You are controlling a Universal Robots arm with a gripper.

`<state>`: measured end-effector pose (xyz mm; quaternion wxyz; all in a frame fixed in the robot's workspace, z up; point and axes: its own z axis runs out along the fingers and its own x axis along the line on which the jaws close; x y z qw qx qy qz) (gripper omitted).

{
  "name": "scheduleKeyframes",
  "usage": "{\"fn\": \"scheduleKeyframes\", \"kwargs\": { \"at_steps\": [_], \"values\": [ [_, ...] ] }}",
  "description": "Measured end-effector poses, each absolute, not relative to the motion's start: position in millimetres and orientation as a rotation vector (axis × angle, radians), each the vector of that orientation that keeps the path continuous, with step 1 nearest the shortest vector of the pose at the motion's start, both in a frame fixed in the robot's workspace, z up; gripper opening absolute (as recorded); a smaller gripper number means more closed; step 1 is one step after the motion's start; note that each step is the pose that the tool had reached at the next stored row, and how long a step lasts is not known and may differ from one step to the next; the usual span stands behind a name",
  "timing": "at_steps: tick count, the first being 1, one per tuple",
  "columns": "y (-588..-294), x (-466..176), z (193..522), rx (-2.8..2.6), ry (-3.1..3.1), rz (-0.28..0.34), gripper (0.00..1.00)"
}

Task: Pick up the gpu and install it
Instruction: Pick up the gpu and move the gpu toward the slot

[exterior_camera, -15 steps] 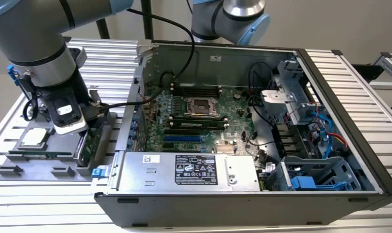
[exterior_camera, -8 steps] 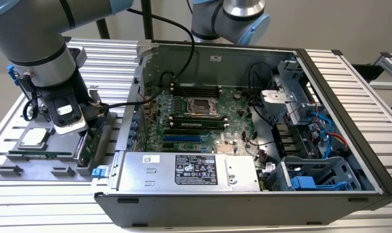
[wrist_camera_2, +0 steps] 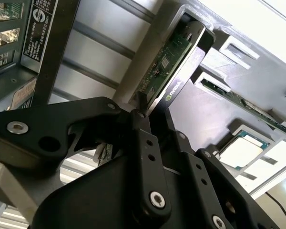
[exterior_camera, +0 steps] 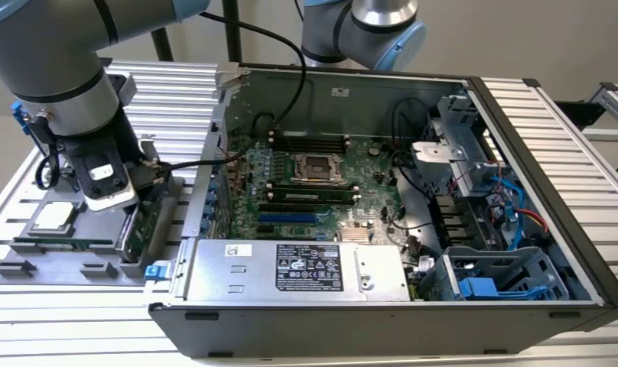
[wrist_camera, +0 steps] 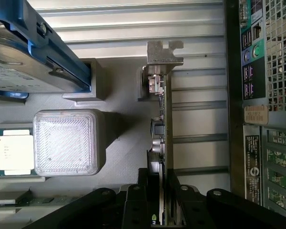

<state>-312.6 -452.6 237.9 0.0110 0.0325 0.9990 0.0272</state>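
The gpu (exterior_camera: 131, 229) stands on edge in a slot at the near right side of the grey parts tray (exterior_camera: 43, 269), beside the open computer case (exterior_camera: 513, 153). In the first wrist view the gpu (wrist_camera: 165, 119) shows edge-on, with its silver bracket (wrist_camera: 163, 52) at the far end. The second wrist view has the gpu's (wrist_camera_2: 169, 62) green board and black cooler running away from the fingers. My gripper (exterior_camera: 128, 208) is down over the card's middle. In both wrist views the black fingers (wrist_camera: 138, 195) press on both faces, so the gripper (wrist_camera: 162, 193) (wrist_camera_2: 151, 113) is shut on it.
The case's motherboard (exterior_camera: 309, 180) lies exposed, with a power supply (exterior_camera: 299, 267) along the near side. The tray also holds a hard drive with blue rails (wrist_camera: 28, 52), a processor chip (wrist_camera: 12, 151), a clear square cover (wrist_camera: 64, 143) and a memory stick (wrist_camera_2: 238, 98).
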Motion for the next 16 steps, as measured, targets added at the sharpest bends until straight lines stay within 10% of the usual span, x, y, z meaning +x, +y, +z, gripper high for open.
{"fn": "scheduleKeyframes", "kwargs": {
  "at_steps": [16],
  "values": [
    [-452.6, -312.6, 257.1, 0.101, 3.117, 0.085, 0.0]
  ]
}}
